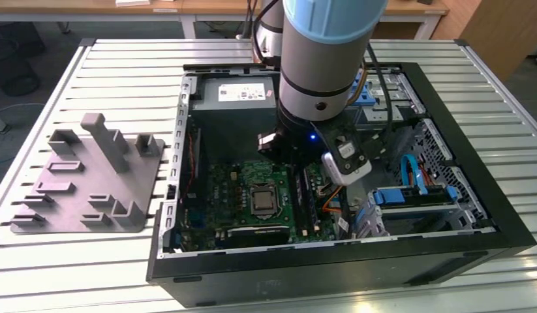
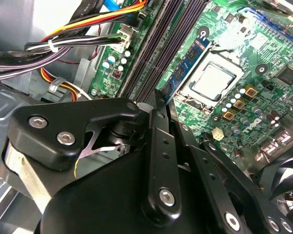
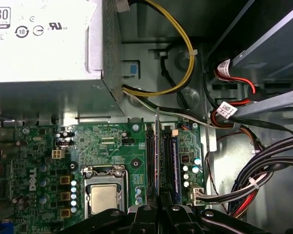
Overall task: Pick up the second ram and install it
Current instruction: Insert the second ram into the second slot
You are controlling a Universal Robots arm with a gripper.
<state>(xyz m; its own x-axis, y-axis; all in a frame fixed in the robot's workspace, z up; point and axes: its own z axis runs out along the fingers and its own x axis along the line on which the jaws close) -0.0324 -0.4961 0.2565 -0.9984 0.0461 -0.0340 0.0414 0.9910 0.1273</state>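
An open black computer case (image 1: 477,215) lies on its side on a slatted metal worktop (image 1: 120,59). A robot arm (image 1: 325,52) with a grey body and a pale blue band reaches down into it from above. Inside the case, the first wrist view shows a green motherboard (image 3: 117,146) with a square silver processor (image 3: 103,197) in its socket. A silver power supply box (image 3: 44,44) sits beside the board, and a looping yellow cable (image 3: 188,63) runs from it. The black pincer (image 3: 158,197) is drawn narrow, its fingertips (image 2: 156,105) close together on the second ram (image 3: 158,151). In the first wrist view the second ram is seen edge-on as a thin pale line, standing upright and running lengthwise from the fingertips. It lines up along the long black memory slots (image 3: 150,161) next to the processor. It is just beside another memory stick (image 3: 175,161) with a blue label that already sits in a neighbouring slot. Whether the held stick touches its slot or is just above it cannot be told. On the worktop, well apart from the case at the exterior view's left, stands a grey holder plate (image 1: 85,176) with upright blocks.
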